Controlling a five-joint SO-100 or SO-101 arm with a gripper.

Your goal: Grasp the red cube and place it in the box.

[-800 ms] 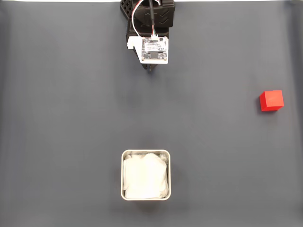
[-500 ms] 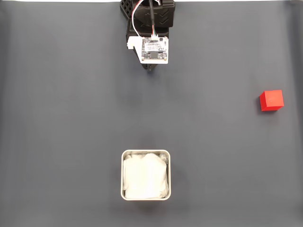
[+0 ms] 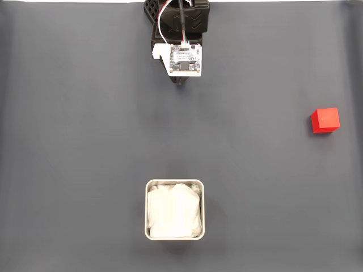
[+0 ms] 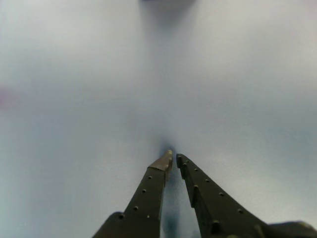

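In the wrist view the empty gripper (image 4: pixel 173 158) has its tips pressed nearly together over a blurred table (image 4: pixel 74 99).

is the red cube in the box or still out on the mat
Out. In the fixed view the red cube sits on the grey mat far right of the box, which holds white lining.

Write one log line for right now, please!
pincer: shut, empty, near base | red cube: on mat, far right | box: no cube inside
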